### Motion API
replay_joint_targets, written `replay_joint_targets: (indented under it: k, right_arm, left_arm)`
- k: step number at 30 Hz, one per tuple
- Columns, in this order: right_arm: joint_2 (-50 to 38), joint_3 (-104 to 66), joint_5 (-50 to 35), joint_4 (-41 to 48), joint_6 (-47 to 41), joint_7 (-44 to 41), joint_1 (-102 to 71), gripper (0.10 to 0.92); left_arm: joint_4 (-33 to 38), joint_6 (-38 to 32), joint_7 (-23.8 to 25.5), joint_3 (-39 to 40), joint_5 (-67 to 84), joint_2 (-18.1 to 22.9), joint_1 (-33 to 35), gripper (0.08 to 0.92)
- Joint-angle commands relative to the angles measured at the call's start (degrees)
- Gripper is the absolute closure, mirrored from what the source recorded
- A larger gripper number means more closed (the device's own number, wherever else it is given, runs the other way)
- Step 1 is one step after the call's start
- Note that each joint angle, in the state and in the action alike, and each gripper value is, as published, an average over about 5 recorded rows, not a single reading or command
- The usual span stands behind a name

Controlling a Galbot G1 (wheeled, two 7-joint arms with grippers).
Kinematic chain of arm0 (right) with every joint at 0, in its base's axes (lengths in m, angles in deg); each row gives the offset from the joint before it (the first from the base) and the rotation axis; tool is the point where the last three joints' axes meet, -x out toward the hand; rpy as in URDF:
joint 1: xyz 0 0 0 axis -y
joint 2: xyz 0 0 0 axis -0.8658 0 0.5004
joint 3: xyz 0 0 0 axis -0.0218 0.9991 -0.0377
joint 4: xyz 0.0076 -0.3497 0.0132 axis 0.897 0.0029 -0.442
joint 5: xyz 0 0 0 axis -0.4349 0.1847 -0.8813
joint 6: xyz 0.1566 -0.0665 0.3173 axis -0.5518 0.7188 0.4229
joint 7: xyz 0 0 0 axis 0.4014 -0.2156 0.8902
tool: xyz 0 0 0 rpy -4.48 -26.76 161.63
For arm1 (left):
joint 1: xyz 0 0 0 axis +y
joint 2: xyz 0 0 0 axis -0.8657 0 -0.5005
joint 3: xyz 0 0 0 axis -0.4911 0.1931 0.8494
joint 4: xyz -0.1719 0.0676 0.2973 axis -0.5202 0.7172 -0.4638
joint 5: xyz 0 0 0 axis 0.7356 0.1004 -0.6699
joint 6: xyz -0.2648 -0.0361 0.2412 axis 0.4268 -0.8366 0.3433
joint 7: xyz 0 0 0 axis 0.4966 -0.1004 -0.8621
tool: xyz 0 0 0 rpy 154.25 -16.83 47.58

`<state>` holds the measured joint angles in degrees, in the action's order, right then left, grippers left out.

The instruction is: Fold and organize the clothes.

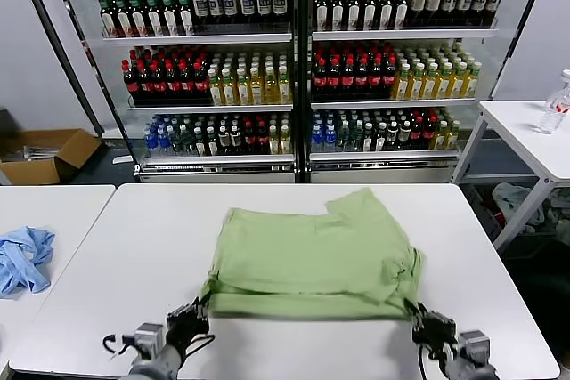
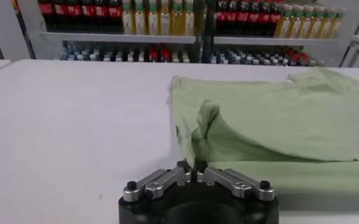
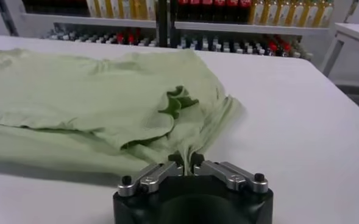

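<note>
The clothes are one light green shirt (image 1: 312,255), lying partly folded in the middle of the white table (image 1: 134,246). My left gripper (image 1: 198,311) is at the shirt's near left corner, shut on a pinch of its fabric (image 2: 194,146). At the near right corner my right gripper (image 1: 420,319) is just opening on the bunched green hem (image 3: 185,146). Both corners are drawn up a little off the table. The shirt's collar, buttons and print are hidden.
A light blue cloth (image 1: 22,260) lies on the neighbouring table at the left. Drink coolers full of bottles (image 1: 294,60) stand behind the table. A second white table with a water bottle (image 1: 557,104) is at the right. A cardboard box (image 1: 44,156) sits on the floor.
</note>
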<state>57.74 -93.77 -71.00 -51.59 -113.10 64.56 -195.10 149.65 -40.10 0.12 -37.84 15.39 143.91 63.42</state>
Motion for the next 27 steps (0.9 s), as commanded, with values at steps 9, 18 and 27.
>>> replay_joint_targets:
  k: [9,18,27]
  right_arm:
    - [-2.6,-6.8,-1.4,-10.1,0.6,-0.3,-2.9,0.597]
    - [-7.5,10.7,-8.4,10.2,-2.3,4.7,30.9,0.337]
    - [-4.1,27.3,-12.9,34.8,-5.3,6.8,60.1,0.204]
  left_arm:
    - [11.3,3.1,0.4,-7.1,-0.9,-3.9,10.4,0.766]
    - [-4.5,1.1,-1.4,-1.5,4.7,-5.7,-12.9,0.506]
    - [-23.5,1.9,-2.5,8.0,7.5,-4.8,-35.3,0.249]
